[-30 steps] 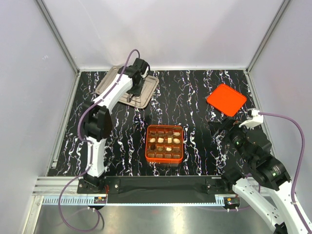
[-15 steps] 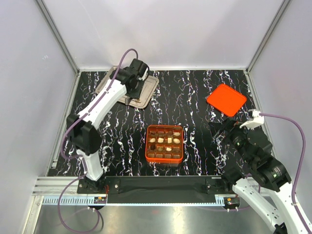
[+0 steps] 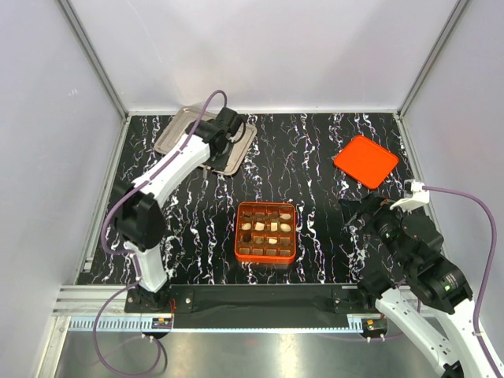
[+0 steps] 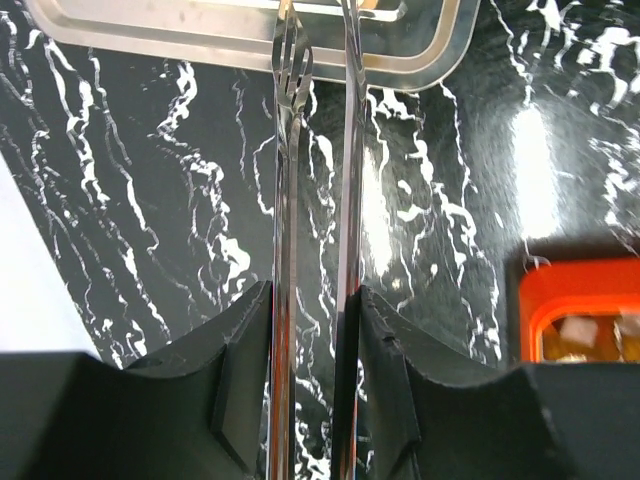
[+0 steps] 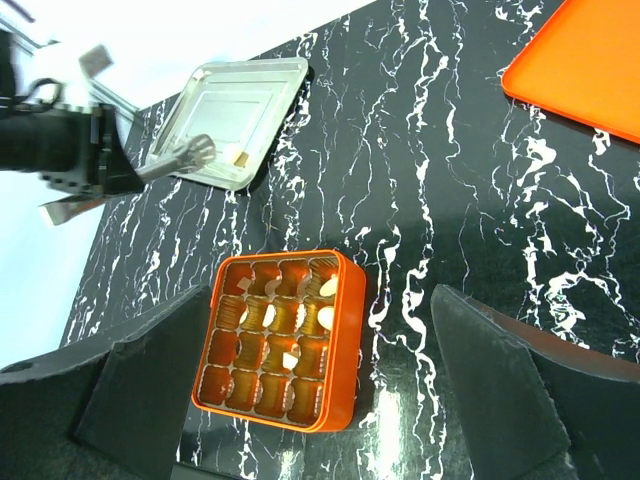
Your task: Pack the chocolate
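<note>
Gripping metal tongs [image 4: 349,180] narrowly in the left gripper [image 4: 313,300], prongs out over the steel tray [image 4: 200,40] at the far left of the marbled table [image 3: 315,157]. Holding the right gripper [image 5: 320,310] wide and empty, near right. Showing chocolate [image 3: 273,227], brown and cream, in cells of the orange box [image 3: 239,236] mid-table, lid [image 3: 365,161] far right.

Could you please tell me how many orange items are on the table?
2: the open box in the middle, and the flat lid lying apart from it, farther back on the right. Nothing seems to hide a third.
</note>
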